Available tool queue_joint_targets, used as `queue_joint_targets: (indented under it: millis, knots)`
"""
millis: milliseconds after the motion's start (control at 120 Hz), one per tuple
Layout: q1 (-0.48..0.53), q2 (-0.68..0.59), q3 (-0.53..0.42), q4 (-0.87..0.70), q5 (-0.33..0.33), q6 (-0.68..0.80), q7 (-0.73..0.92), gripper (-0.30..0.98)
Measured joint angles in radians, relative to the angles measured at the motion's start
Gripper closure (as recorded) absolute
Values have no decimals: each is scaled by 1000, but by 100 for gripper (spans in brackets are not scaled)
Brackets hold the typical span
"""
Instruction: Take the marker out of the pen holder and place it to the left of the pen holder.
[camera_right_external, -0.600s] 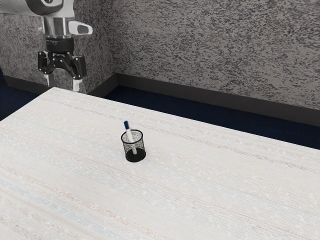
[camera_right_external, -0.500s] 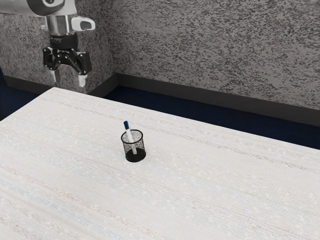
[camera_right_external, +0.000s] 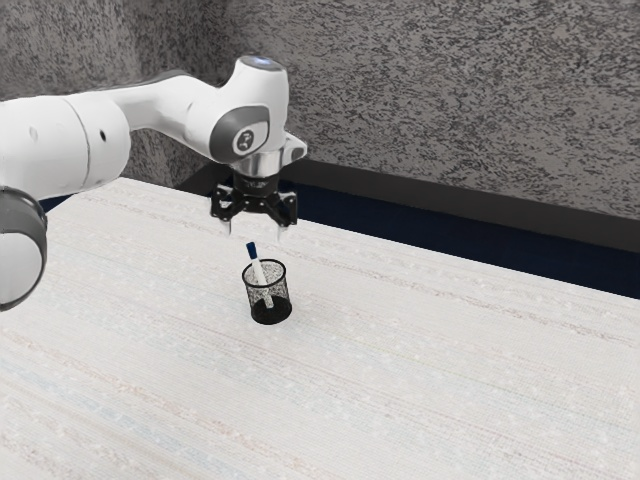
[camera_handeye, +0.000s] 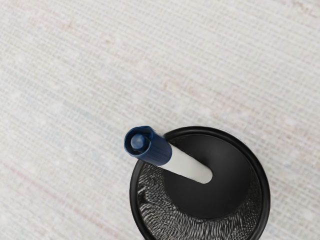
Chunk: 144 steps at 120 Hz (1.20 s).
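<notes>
Fingers spread, the gripper (camera_right_external: 254, 230) hangs above the marker (camera_right_external: 259, 273), tilted toward the exterior view's left in its pen holder (camera_right_external: 271, 314).

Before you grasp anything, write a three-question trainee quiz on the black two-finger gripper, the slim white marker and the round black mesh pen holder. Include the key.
1. True or false: the black two-finger gripper is open.

2. Where is the slim white marker?
a) lying flat on the table
b) leaning inside the round black mesh pen holder
c) clamped in the gripper

3. Fill the gap: the marker's ____ cap sticks out above the pen holder's rim.

Key: 1 true; 2 b; 3 blue.
</notes>
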Motion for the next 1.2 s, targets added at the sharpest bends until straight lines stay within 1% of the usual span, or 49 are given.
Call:
queue_joint_targets:
  millis: [83, 183, 267, 367, 500, 583, 650, 817, 933, 1033, 1200]
  knots:
    - [5, 23, 4, -5, -4, 80, -73, 0]
    - [36, 35, 8, -6, -70, 166, -150, 0]
    - [52, 61, 24, -7, -101, 230, -205, 0]
    - [67, 95, 30, -6, -121, 289, -261, 0]
    - [71, 96, 59, -22, -131, 332, -323, 2]
    - [68, 83, 70, -43, -134, 320, -358, 6]
    - [67, 70, 84, -39, -135, 274, -381, 9]
    - [61, 65, 84, -34, -155, 197, -419, 4]
    - [58, 68, 77, -35, -185, 171, -425, 5]
    - [57, 74, 72, -36, -206, 158, -429, 12]
    - [60, 78, 70, -36, -223, 148, -434, 29]
